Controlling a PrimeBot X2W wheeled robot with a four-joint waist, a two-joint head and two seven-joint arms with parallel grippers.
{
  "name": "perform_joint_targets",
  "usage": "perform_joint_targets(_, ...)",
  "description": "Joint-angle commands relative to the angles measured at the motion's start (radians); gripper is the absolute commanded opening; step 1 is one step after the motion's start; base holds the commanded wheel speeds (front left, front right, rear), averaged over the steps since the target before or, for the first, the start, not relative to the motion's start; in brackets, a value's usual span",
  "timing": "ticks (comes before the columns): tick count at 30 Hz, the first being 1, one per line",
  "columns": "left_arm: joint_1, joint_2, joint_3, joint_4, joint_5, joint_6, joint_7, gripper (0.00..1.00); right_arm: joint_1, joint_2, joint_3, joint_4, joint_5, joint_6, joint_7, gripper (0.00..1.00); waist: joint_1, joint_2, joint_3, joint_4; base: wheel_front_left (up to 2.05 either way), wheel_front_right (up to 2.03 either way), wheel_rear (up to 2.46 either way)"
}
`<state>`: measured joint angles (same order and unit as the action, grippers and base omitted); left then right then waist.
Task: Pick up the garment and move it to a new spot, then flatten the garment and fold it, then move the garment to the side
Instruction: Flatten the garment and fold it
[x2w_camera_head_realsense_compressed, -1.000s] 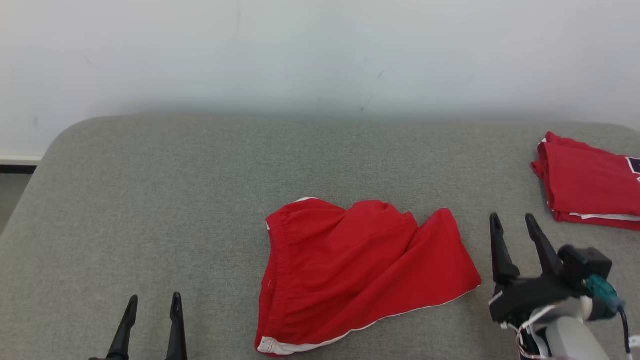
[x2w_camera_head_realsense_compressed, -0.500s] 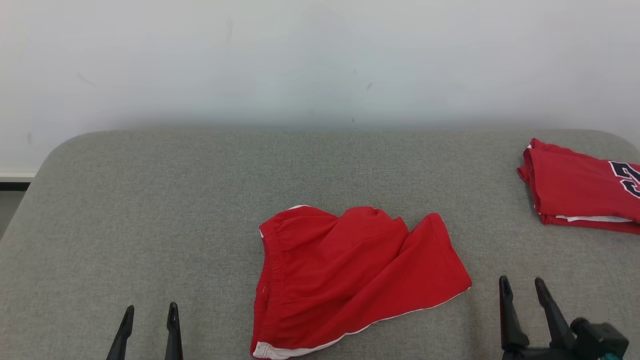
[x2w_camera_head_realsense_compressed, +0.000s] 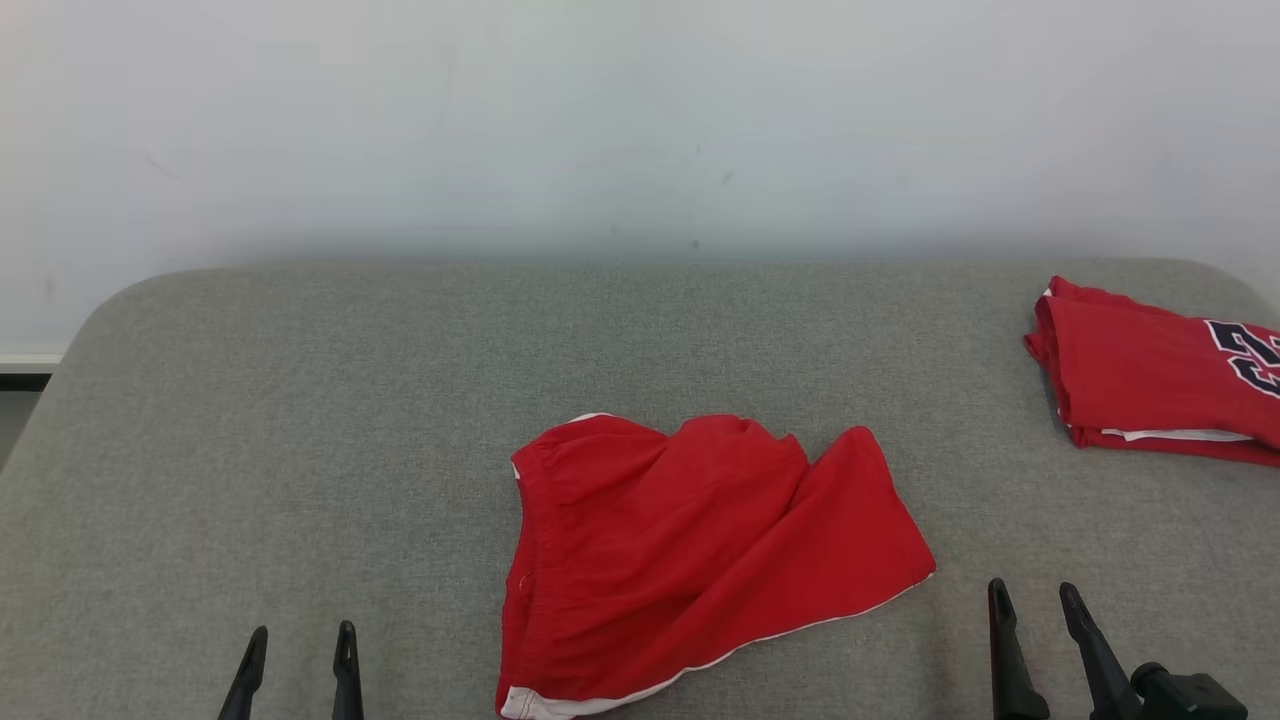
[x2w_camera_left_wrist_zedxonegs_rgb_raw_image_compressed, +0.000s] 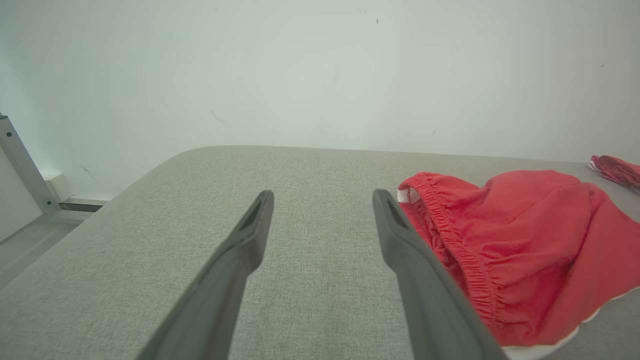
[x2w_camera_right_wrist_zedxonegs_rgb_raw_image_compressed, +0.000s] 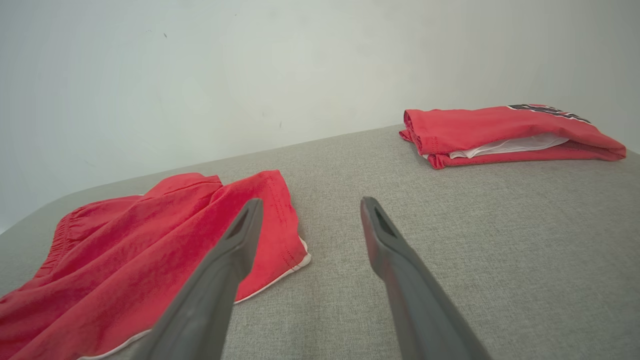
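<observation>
The garment (x2w_camera_head_realsense_compressed: 1140, 370) lies folded at the far right of the table (x2w_camera_head_realsense_compressed: 300, 400), apparently already set aside, so the left fingers (x2w_camera_head_realsense_compressed: 347, 670) and right fingers (x2w_camera_head_realsense_compressed: 1003, 640) rest spread wide and empty near the front edge, flanking loose red shorts (x2w_camera_head_realsense_compressed: 690, 550).

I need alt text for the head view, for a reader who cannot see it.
A crumpled red garment with white edge trim lies in the middle of a grey fabric table; a folded red shirt sits at its right edge. The left gripper and right gripper, both open, point up from the bottom edge, empty.
</observation>
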<state>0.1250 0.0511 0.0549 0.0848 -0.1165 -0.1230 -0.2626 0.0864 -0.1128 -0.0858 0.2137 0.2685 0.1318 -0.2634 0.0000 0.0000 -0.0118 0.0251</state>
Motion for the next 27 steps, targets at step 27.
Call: perform_joint_targets(27, -0.128, 0.06, -0.362, 0.259, -0.064, -0.006, -0.003, 1.0, -0.257, -0.061, 0.079, 0.325, -0.012, -0.003, -0.001, 1.0, 0.0, 0.0, 0.107, -0.006, 0.0, 0.0, 0.0)
